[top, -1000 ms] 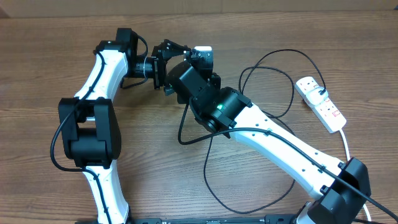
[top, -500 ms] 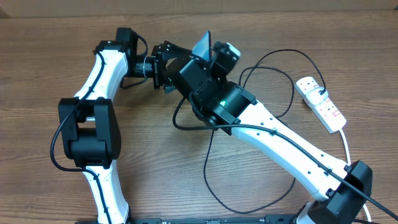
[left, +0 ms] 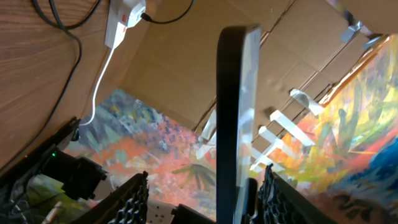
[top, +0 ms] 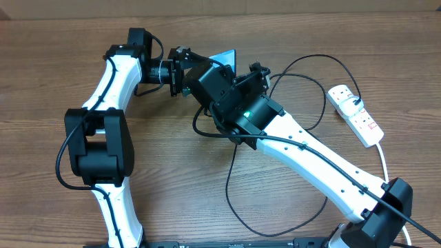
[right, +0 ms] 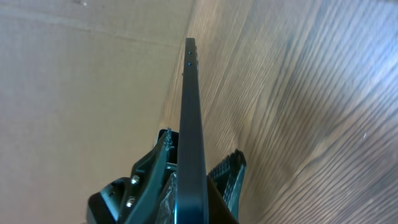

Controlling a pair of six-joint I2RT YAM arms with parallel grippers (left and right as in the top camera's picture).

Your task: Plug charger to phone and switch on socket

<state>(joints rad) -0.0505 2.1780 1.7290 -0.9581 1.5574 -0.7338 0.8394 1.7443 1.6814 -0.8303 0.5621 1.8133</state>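
The phone [top: 224,56] is held up on edge at the back middle of the table, its blue screen showing as a sliver. My right gripper [top: 231,69] is shut on it; the right wrist view shows the phone [right: 191,112] edge-on, clamped between the jaws [right: 202,146]. My left gripper [top: 182,71] is open right beside it; in the left wrist view the phone [left: 236,112] stands between the spread fingers [left: 204,183], close to the right one. The black charger cable [top: 303,76] loops over the table; its plug tip is not visible. The white socket [top: 355,114] lies at the right.
The socket's thick white cord [top: 382,155] runs toward the front right. More cable loops [top: 234,186] lie under the right arm. A cardboard wall [right: 81,74] stands along the table's back edge. The socket [left: 124,18] also shows in the left wrist view.
My right gripper has lifted the phone and turned it on edge, bringing it between the left gripper's open fingers. The left arm has barely moved.
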